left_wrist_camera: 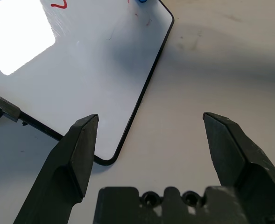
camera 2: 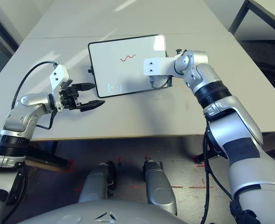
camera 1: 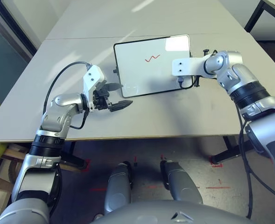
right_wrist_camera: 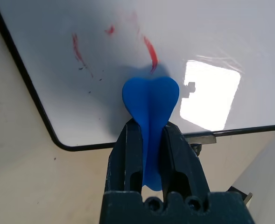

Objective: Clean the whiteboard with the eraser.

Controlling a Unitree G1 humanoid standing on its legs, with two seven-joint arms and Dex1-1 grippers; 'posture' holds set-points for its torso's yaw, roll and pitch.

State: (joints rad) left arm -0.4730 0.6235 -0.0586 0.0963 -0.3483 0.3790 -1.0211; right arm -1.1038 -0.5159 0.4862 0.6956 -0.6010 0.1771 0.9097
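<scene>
A pale grey, smooth-topped table [camera 1: 128, 116] is carrying everything. On it a glossy white rectangular whiteboard with a thin black frame and rounded corners [camera 1: 142, 70] is lying flat, slightly askew. A red zigzag [camera 1: 152, 58] is standing on its middle; near one end, broken red strokes and smudges [right_wrist_camera: 151, 51] are showing below the right forearm.

The left gripper, two black tapered fingers on a white mount [camera 1: 121, 95], is hanging beside the board's left end, fingers spread wide, nothing between them. The right gripper, also black-fingered [right_wrist_camera: 147, 140], is closing firmly around the waist of a bright blue, bone-shaped eraser [right_wrist_camera: 149, 100], its rounded lobe projecting over the board. Whether the eraser is touching the surface, I cannot tell.

Risks, as judged: with only the narrow waist being pinched, the eraser may twist or slip under a hard stroke. Too light a press would be leaving faint red traces. Nothing is bracing the board, so drag could slide or turn it; a low wrist could catch the black frame. The zigzag, lying apart from the eraser, could be missed if strokes are staying near this end.
</scene>
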